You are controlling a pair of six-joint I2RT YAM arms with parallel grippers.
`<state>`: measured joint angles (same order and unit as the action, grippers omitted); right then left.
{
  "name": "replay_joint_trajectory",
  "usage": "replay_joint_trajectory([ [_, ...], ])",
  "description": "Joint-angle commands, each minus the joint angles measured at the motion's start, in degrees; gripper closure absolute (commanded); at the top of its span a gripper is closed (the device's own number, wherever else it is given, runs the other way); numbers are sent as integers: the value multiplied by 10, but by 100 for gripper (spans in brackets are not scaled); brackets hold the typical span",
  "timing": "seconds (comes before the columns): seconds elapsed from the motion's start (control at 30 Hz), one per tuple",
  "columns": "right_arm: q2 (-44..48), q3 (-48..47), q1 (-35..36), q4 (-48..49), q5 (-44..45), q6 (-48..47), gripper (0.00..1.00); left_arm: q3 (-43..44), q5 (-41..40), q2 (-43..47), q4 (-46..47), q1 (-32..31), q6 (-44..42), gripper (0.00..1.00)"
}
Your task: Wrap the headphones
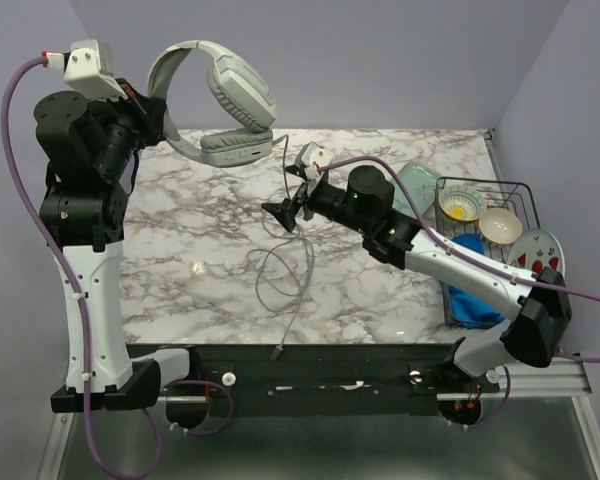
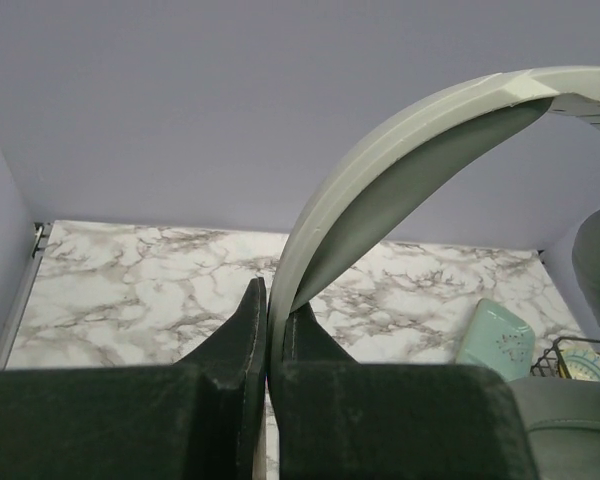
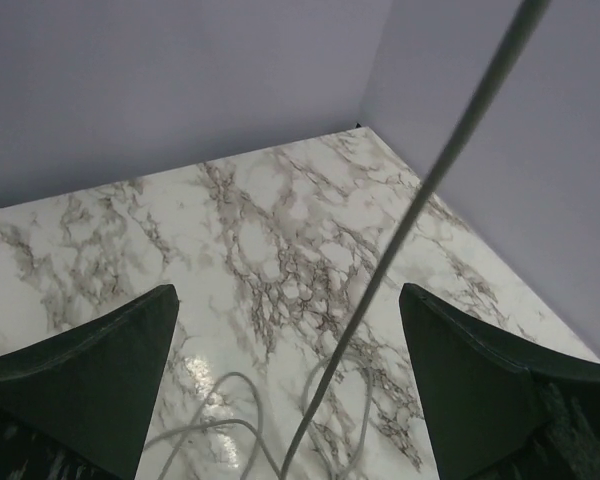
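The light grey headphones hang in the air above the table's far left. My left gripper is shut on the headband, whose arc rises from between the fingers. The earcups hang to the right. The thin grey cable drops from the earcups and lies in loose loops on the marble, its plug at the near edge. My right gripper is open above the table's middle. The cable hangs between its fingers without touching them.
A wire dish rack with bowls, a pale green plate and a blue cloth stand at the table's right. The marble table ends at walls behind and to the right.
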<state>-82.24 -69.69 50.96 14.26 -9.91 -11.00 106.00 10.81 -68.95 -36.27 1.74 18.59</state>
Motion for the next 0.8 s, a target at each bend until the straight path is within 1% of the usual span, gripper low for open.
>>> replay_joint_trajectory([
  [0.0,-56,-68,4,-48,40,-6,0,33,30,4,13,-2,53,100],
  [0.03,-57,-73,3,-51,79,-3,0,37,31,6,13,-2,53,100],
  [0.13,-60,-64,2,-47,125,-13,0,47,32,6,10,-2,53,100],
  [0.3,-62,-47,1,-49,144,-24,0,71,47,-1,7,-2,65,100],
  [0.4,-64,-47,-2,-44,136,-33,0,83,47,-6,5,-2,65,100],
  [0.43,-68,-49,-2,-44,131,-40,3,90,48,-9,5,-1,67,100],
  [0.5,-81,-56,-3,-45,128,-50,12,98,54,-13,3,-2,76,100],
  [0.53,-85,-58,-4,-45,126,-57,24,104,61,-15,2,-2,80,100],
  [0.6,-95,-59,-9,-45,118,-61,37,106,69,-17,1,-2,93,100],
  [0.63,-98,-56,-9,-45,110,-67,49,105,73,-18,1,-1,97,100],
  [0.7,-99,-54,-9,-44,104,-74,60,100,84,-18,2,-1,108,100],
  [0.73,-97,-48,-9,-44,107,-76,73,92,85,-19,4,-1,108,100],
  [0.77,-94,-42,-9,-44,112,-76,79,87,79,-20,8,-1,106,100],
])
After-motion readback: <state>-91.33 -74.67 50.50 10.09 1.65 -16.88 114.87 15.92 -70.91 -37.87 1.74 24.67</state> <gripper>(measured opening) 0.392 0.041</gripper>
